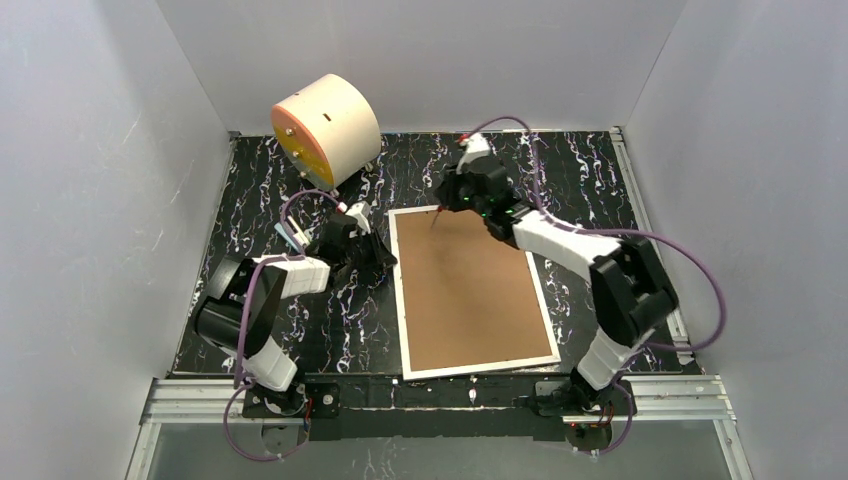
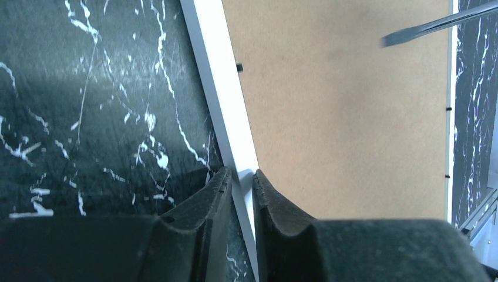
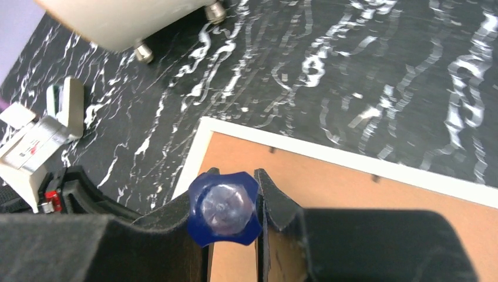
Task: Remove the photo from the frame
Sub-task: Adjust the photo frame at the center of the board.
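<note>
The frame [image 1: 398, 300] lies face down on the black marbled table, its brown back panel [image 1: 470, 290] facing up. The photo is hidden under that panel. My left gripper [image 1: 383, 252] is shut on the frame's white left rail [image 2: 214, 76], one finger on each side of it [image 2: 242, 173]. My right gripper [image 1: 452, 198] hovers over the far left corner of the frame [image 3: 329, 154], shut on a blue-handled screwdriver [image 3: 224, 208]. Its blade [image 2: 434, 26] points down over the panel [image 2: 340, 117].
A cream cylinder with an orange face [image 1: 325, 130] stands at the back left, its feet [image 3: 141, 53] near the frame's corner. Small black tabs [image 2: 239, 67] [image 3: 271, 150] sit along the panel's edges. White walls enclose the table on three sides.
</note>
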